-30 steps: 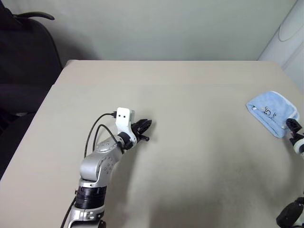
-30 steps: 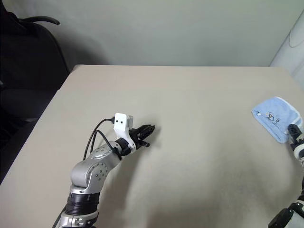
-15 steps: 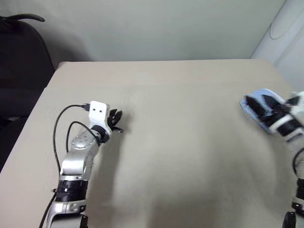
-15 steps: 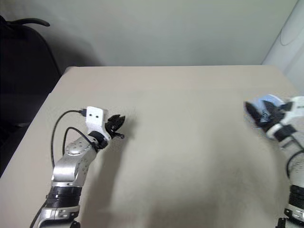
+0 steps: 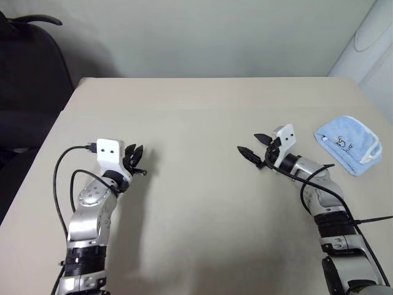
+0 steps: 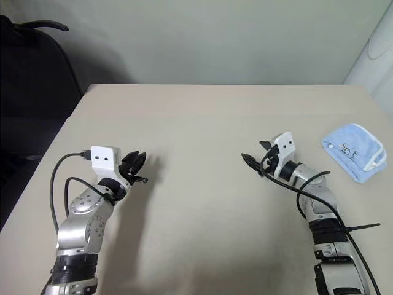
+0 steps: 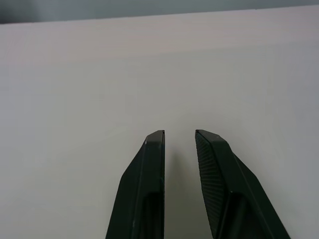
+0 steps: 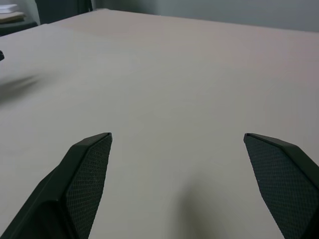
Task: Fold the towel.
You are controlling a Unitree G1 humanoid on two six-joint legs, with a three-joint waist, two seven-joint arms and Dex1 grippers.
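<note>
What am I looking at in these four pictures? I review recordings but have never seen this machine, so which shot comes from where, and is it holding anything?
This is a humanoid robot with two arms, each ending in a hand of two black fingers. The two wide pictures come from a pair of cameras in its head, looking down over a beige table. The two close-ups come from a camera on each wrist, looking along that hand's fingers.

On the table lies the towel, a small light-blue cloth folded flat near the far right edge. The left hand hovers over the left side with its fingers only slightly apart. The right hand has its fingers spread wide and points away from the towel. Neither hand holds anything. A dark chair stands beyond the table's left corner.
</note>
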